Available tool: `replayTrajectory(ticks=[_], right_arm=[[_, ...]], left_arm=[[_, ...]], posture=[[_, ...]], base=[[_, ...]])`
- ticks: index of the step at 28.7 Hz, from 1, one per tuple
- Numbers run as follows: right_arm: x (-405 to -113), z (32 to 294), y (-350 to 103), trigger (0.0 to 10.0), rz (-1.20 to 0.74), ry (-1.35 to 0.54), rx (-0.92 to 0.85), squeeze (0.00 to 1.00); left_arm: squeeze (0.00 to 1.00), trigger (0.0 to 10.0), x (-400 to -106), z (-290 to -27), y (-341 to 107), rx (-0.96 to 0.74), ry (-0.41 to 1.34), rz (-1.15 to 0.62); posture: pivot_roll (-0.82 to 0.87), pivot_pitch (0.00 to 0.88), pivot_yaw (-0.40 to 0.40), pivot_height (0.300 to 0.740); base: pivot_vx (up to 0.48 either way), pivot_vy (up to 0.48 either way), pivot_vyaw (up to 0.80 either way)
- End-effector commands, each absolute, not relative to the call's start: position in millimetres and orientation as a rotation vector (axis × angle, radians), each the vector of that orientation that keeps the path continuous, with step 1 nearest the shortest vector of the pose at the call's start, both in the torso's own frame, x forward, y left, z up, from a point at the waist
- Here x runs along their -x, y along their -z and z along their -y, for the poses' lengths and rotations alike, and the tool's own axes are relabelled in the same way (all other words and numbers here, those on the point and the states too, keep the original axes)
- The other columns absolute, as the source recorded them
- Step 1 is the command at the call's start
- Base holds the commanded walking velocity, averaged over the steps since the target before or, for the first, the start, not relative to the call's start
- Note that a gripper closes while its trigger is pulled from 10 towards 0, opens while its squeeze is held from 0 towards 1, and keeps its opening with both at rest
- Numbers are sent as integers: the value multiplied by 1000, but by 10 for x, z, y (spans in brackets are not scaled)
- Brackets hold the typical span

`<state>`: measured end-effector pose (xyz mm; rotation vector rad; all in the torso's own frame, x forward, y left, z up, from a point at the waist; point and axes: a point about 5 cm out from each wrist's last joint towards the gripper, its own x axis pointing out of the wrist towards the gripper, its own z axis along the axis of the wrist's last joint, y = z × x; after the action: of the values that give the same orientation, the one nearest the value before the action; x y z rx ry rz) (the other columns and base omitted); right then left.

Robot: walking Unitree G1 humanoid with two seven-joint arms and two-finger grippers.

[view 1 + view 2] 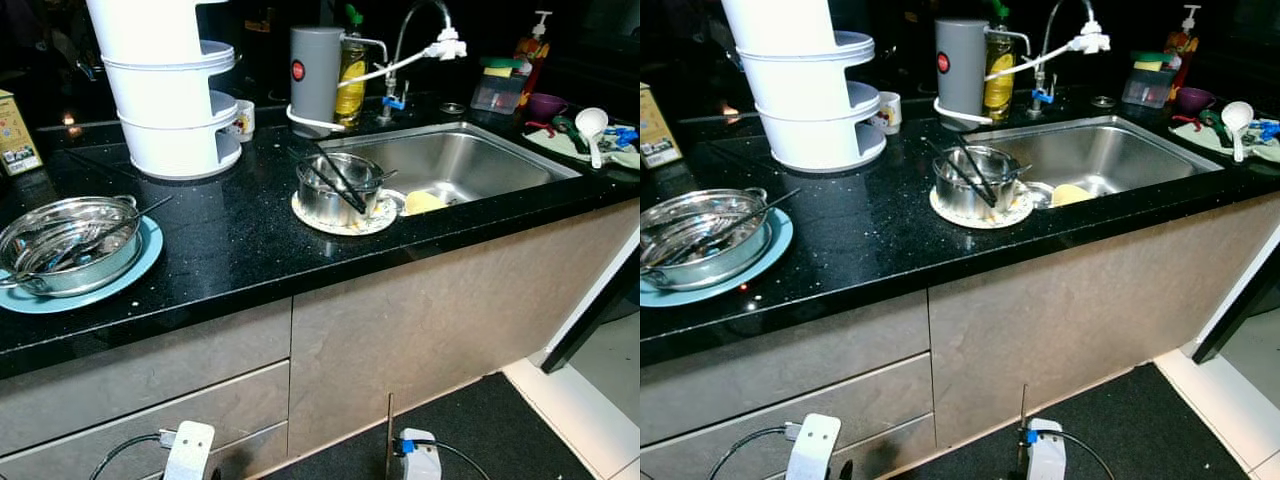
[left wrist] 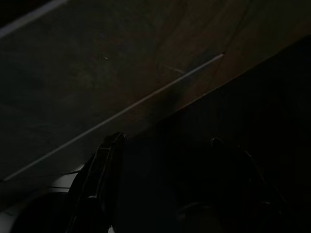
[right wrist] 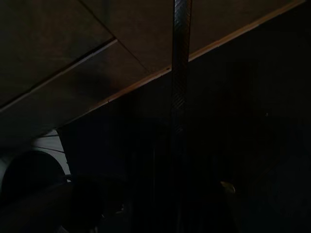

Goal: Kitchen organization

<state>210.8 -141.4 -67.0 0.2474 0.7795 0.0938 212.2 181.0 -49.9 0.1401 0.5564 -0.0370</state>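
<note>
Two steel pots: one far left (image 1: 68, 245), one by the sink (image 1: 338, 188). Two plates (image 1: 150, 250) (image 1: 340, 222). One white ladle (image 1: 591, 126).

Black speckled countertop (image 1: 230, 240) carries a blue plate (image 1: 140, 265) under a steel pan (image 1: 70, 245) at left, a white tiered rack (image 1: 170, 100), a mug (image 1: 243, 120), a grey canister (image 1: 315, 75), and a doily (image 1: 345, 222) beside the inset sink (image 1: 470, 160).

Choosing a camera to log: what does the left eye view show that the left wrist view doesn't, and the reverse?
Left eye view: the black countertop, the sink and a steel pot beside it. Left wrist view: the left gripper up close, its fingers apart, in deep shade. Both: the grey cabinet front and the dark floor mat.
</note>
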Motion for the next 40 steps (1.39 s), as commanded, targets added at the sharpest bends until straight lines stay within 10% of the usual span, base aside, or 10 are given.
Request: replayTrajectory(ticks=[1,40], right_arm=[[-2026,1413,721,10000,-805,-97,-234,0],[-1839,1586,822,10000,-842,-2,-148,0]], left_arm=[[0,10000,-2063,-1860,535,-138,34,-578],[0,10000,-1908,-1832,714,-121,29,-737]], posture=[[-5,123,-45,740],[-42,56,-39,740]], base=[[0,0,0],[0,0,0]])
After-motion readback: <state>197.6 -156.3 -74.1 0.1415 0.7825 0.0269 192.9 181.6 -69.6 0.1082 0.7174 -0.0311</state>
